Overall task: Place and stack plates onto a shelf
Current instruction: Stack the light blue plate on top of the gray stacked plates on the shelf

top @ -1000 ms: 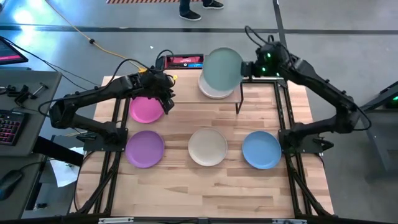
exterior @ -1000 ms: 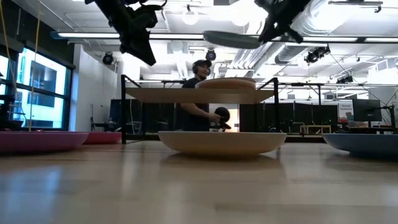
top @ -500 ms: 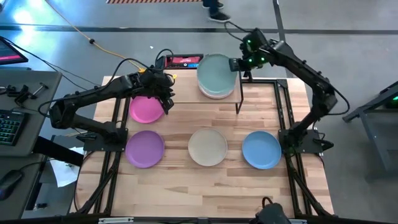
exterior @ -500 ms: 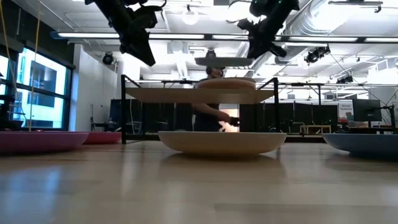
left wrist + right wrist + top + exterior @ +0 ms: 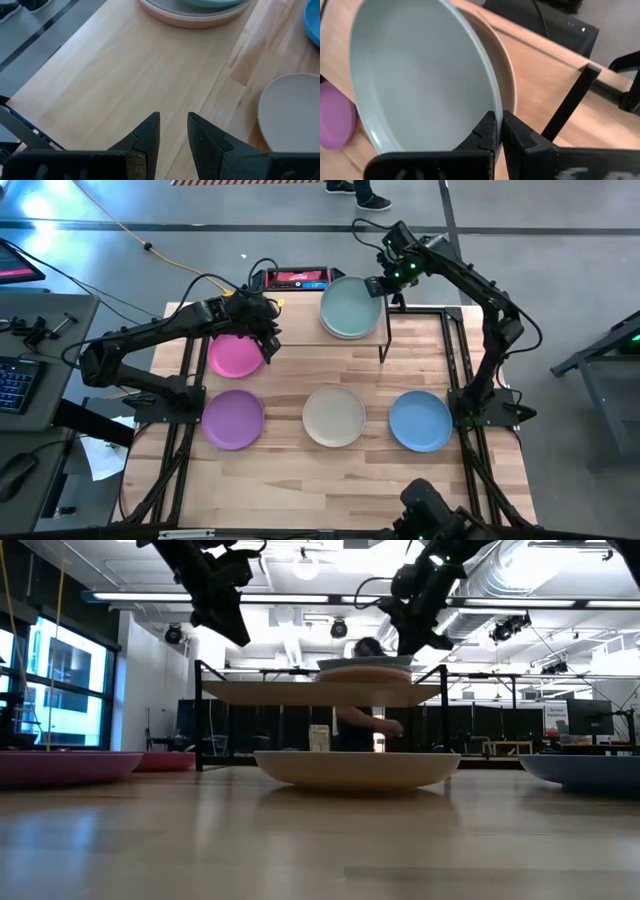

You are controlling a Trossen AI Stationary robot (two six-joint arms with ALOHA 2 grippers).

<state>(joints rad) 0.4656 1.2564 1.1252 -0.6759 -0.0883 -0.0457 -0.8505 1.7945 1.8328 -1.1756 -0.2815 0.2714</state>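
A teal plate [image 5: 348,307] is over a stack of peach and pale plates [image 5: 365,674] on the right half of the shelf [image 5: 300,693], with my right gripper [image 5: 378,285] shut on it. My left gripper [image 5: 268,346] hangs high above the pink plate [image 5: 233,357]. Its fingers are slightly apart, open with nothing between them [image 5: 173,125]. The shelf stands on thin black legs [image 5: 383,340] at the table's far middle. My right gripper pinches the teal plate's rim [image 5: 492,107] on its far right side, one finger inside the plate and one outside. The fingers slant down from the far right. The plate lies level, close on the stack; whether it rests there I cannot tell.
A purple plate [image 5: 233,419], a cream plate [image 5: 335,416] and a blue plate [image 5: 420,421] lie in a row on the table nearer the front. A red and black device [image 5: 296,278] sits at the far edge. A person [image 5: 365,725] stands in the room behind the shelf.
My right gripper has gone down and a little toward the table's left and far edge, tipping further downward, still shut on the teal plate. The plate has come down from well above the shelf to just over the stack and now lies level.
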